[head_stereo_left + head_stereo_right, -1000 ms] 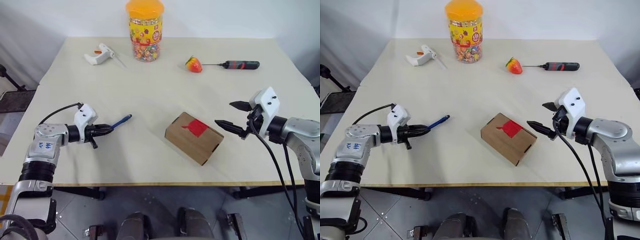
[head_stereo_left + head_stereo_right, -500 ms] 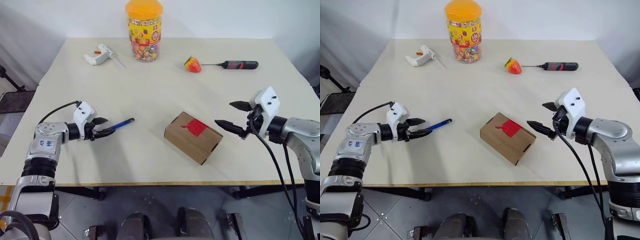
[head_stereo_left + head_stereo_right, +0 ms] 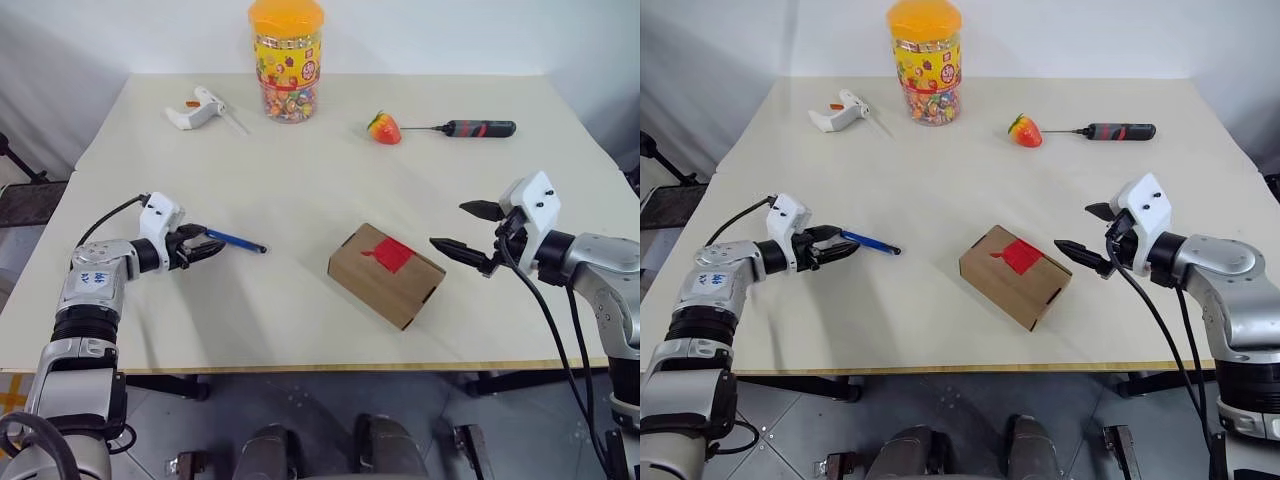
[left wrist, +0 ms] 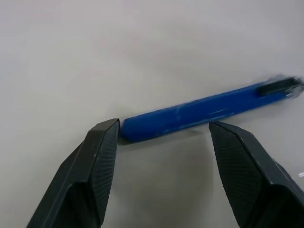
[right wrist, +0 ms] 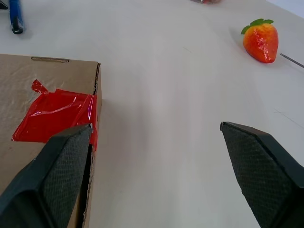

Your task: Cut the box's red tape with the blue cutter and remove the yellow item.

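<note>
The blue cutter (image 3: 237,241) lies flat on the table at the left, its near end between the tips of my left gripper (image 3: 205,245), which is open; the left wrist view shows the blue cutter (image 4: 199,110) untouched between the spread fingers (image 4: 102,156). The brown box (image 3: 388,274) sits mid-table with its flaps down and the red tape (image 3: 393,254) across its top. My right gripper (image 3: 450,226) hovers open just right of the box, empty; in its wrist view the red tape (image 5: 54,116) is wrinkled near the box edge. The yellow item is hidden.
Along the far side stand an orange-lidded candy jar (image 3: 288,60), a white pistol-shaped tool (image 3: 197,108), a strawberry (image 3: 385,128) and a black-and-red screwdriver (image 3: 480,128). The table's front edge (image 3: 320,368) runs close below the box.
My left gripper opened and let go of the blue cutter, which swung round on the table. The right gripper and box stayed put.
</note>
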Motion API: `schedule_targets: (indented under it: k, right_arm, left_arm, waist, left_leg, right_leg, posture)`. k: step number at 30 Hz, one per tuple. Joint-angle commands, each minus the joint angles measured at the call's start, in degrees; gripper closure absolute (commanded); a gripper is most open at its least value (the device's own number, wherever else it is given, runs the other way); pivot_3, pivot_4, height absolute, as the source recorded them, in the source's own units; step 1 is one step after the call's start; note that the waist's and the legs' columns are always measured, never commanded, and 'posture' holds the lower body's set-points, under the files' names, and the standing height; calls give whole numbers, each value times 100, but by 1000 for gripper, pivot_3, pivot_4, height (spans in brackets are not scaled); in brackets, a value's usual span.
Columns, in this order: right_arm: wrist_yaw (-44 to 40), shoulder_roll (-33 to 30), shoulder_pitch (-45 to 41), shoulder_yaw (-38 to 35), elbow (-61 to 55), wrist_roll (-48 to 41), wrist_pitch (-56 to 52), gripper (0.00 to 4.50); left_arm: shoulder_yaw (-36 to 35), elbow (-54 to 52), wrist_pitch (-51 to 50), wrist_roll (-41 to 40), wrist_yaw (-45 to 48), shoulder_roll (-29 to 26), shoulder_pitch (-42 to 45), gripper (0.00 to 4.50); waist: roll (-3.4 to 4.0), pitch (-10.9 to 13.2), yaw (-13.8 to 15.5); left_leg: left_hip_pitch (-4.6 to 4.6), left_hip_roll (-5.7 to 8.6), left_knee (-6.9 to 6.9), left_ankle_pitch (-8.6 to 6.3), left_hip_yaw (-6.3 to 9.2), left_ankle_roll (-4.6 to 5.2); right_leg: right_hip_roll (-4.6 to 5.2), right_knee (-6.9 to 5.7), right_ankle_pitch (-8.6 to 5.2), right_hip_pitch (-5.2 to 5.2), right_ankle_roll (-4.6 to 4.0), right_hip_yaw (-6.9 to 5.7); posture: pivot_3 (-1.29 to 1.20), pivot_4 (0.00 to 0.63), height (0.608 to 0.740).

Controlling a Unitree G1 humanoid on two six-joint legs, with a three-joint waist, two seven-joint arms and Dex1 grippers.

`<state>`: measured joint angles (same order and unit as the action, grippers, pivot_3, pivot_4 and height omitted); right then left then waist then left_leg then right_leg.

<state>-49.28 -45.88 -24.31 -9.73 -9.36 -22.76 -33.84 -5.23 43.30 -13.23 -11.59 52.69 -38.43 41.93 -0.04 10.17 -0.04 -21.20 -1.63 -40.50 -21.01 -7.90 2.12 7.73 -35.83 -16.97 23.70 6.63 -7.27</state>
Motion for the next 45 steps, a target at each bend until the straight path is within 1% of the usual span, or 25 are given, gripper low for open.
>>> schedule_targets:
  k: [1, 3, 6, 14, 18, 22, 24, 26, 30, 32, 35, 37, 39, 41, 43, 45]
  right_arm:
    - [11, -95, -120, -110, -78, -57, 21, 0]
    - [18, -85, -124, -111, -79, -56, 35, 0]
    - [6, -25, -139, -91, -106, -92, 70, 0]
    - [-111, -43, -92, -99, -410, -381, -88, 0]
    - [-58, -77, -37, -140, -460, -383, -126, 0]
    - [-24, -100, 0, -166, -503, -396, -158, 0]
    - [-10, -120, 25, -197, -530, -408, -175, 0]
    - [3, -136, 44, -225, -543, -417, -194, 0]
    - [-9, -154, 66, -225, -550, -429, -207, 0]
    - [-20, -153, 48, -206, -526, -430, -205, 0]
    - [-36, -144, -13, -171, -452, -415, -177, 0]
    - [-56, -120, -95, -104, -365, -381, -131, 0]
    - [-82, -56, -232, -10, -253, -355, -54, 0]
    - [-113, 1, -312, 38, -213, -371, -1, 0]
    - [-122, 27, -332, 71, -225, -376, 7, 0]
    - [-114, 49, -325, 84, -247, -372, 15, 0]
  left_arm:
    - [-352, -365, -480, -531, 313, 46, 133, 1337]
    - [-436, -309, -577, -580, 244, 56, 222, 1337]
    - [-293, 102, -282, -236, -34, 75, 319, 1337]
    - [84, 670, 180, 235, 38, 232, 368, 1337]
    - [239, 778, 318, 434, 134, 141, 270, 1337]
    - [439, 758, 388, 631, 345, -81, 41, 1337]
    - [478, 590, 382, 647, 475, -232, -178, 1337]
    - [483, 280, 383, 642, 658, -458, -576, 1337]
    - [309, -475, 169, 456, 760, -764, -1278, 1337]
    - [186, -870, -8, 324, 735, -835, -1494, 1337]
    - [-25, -1252, -229, 103, 625, -785, -1564, 1337]
    - [-269, -1393, -450, -171, 452, -620, -1359, 1337]
    - [-676, -1154, -509, -515, -67, -241, -686, 1337]
    - [-819, -911, -496, -577, -360, -10, -230, 1337]
    - [-620, -633, -311, -360, -336, 64, -61, 1337]
    - [-518, -345, -155, -262, -298, 122, 70, 1337]
  waist:
    - [-3, 2, -3]
    - [-8, 5, -3]
    - [-10, 6, -3]
    - [-11, 6, 11]
    - [-12, 4, 8]
    - [-11, 3, -10]
    - [-9, 3, -17]
    - [-5, 0, -60]
    - [2, -5, -176]
    - [6, -7, -211]
    - [6, -7, -194]
    - [6, -7, -161]
    - [0, -4, -122]
    - [-19, 6, -12]
    - [-34, -1, 1]
    - [-34, -1, -6]
  left_leg:
    - [0, 0, 0, 0, 0, 0]
    - [-2, -1, 0, 0, 0, 0]
    - [-2, 0, 0, 0, 1, 0]
    - [-3, 1, 0, 0, -1, 0]
    - [-2, 2, -1, 0, -1, 0]
    - [3, 1, 0, 0, -2, -1]
    - [5, 0, 2, 0, -5, -1]
    - [9, -3, 6, -1, -9, -2]
    - [47, -3, 46, -2, -39, -3]
    - [67, -7, 59, -4, -58, -7]
    - [72, -10, 60, -5, -61, -8]
    - [72, -8, 58, -5, -63, -7]
    - [68, -7, 53, -6, -63, -5]
    - [52, -5, 34, -4, -54, 0]
    - [19, -4, 19, -2, -44, 2]
    - [11, 4, 21, -6, -47, 5]
  right_leg:
    - [0, 0, 0, 1, 0, 0]
    - [-1, 0, 0, 2, 0, -1]
    - [-1, 0, 0, 2, 0, -1]
    - [-3, 1, 0, 3, 0, -2]
    - [0, 1, 1, 2, 1, 0]
    - [-2, 1, 1, 2, 1, 1]
    - [-2, 1, 0, 2, 1, 3]
    - [-3, 1, 0, 3, 1, 7]
    - [1, 2, 0, 1, 0, 18]
    - [1, 1, -1, 0, -2, 24]
    - [1, 1, -2, -1, -4, 27]
    - [4, 1, -2, -1, -4, 30]
    - [6, 0, -2, 0, -4, 31]
    - [9, -4, 0, 2, -2, 23]
    - [10, -5, 3, 19, 1, 12]
    - [13, -4, 4, 27, 2, 9]
  posture:
    - [0, 150, 740]
    - [0, 150, 740]
    - [0, 150, 740]
    - [0, 150, 740]
    - [0, 150, 740]
    - [0, 150, 740]
    - [0, 150, 740]
    - [0, 150, 740]
    - [0, 150, 740]
    - [0, 150, 740]
    - [0, 150, 740]
    - [0, 150, 740]
    - [0, 150, 740]
    - [0, 150, 740]
    - [0, 150, 740]
    - [0, 150, 740]
